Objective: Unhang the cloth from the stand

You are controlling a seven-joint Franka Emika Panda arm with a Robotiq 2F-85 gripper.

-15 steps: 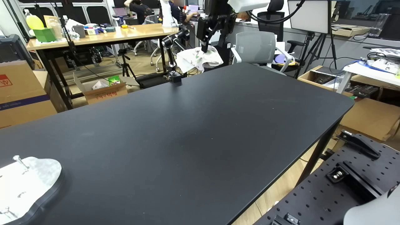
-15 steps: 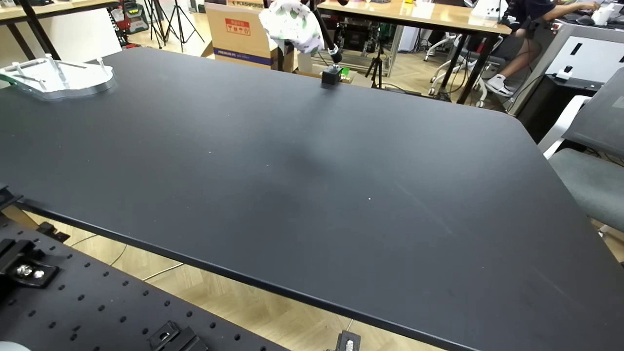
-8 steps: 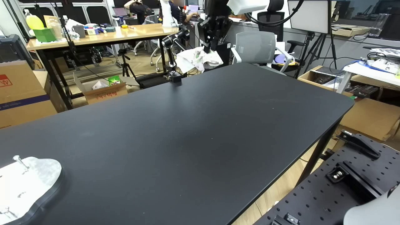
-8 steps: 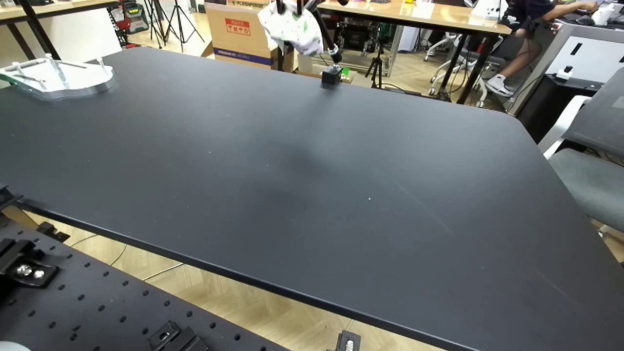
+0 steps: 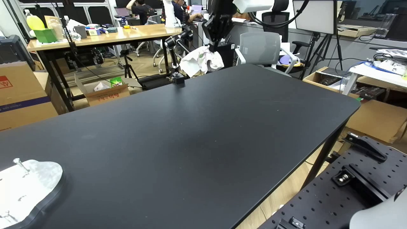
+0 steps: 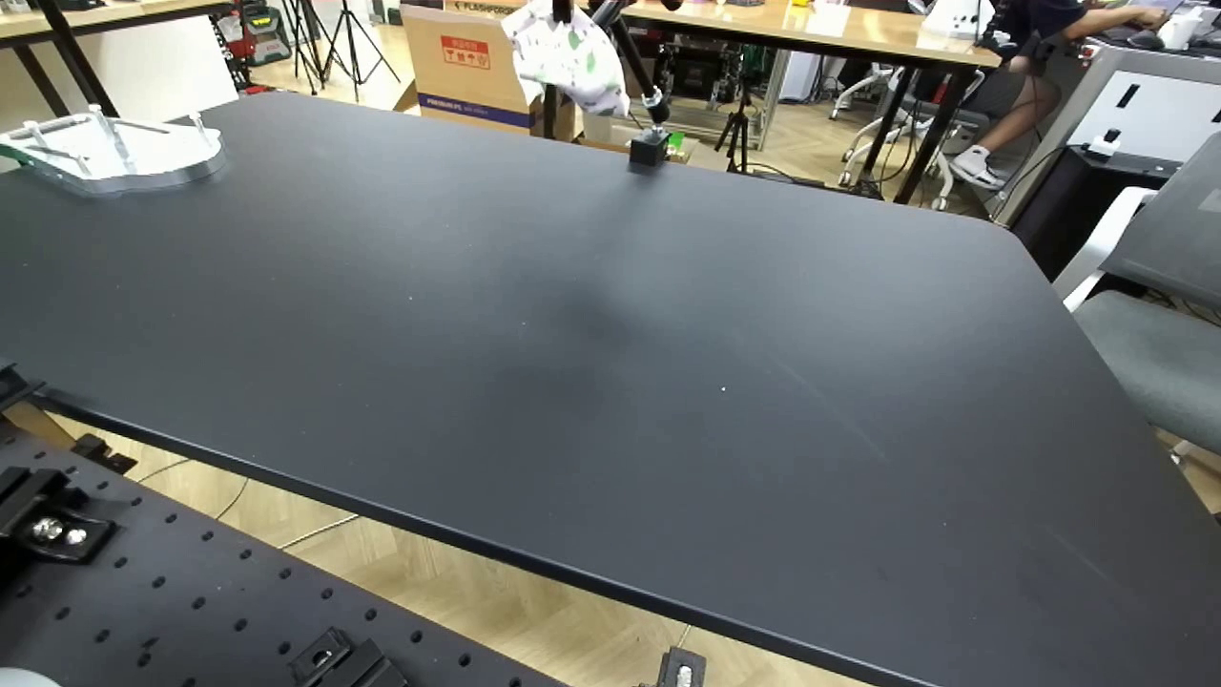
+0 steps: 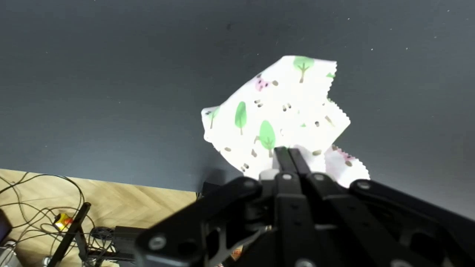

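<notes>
Your black two-finger gripper (image 7: pixel 288 151), fingers together, clamped on white fabric cloth (image 7: pixel 280 115) with green tree print; it fans upward through middle of wrist view. In an exterior view, cloth bunches at upper centre, right of black jointed stand (image 5: pixel 174 60); contact with it unclear. Matte black tabletop (image 5: pixel 190 143) spreads across mid-frame; in wrist view its edge crosses lower left, pale wood floor (image 7: pixel 130 207) beyond. Your gripper points down, leaning slightly.
</notes>
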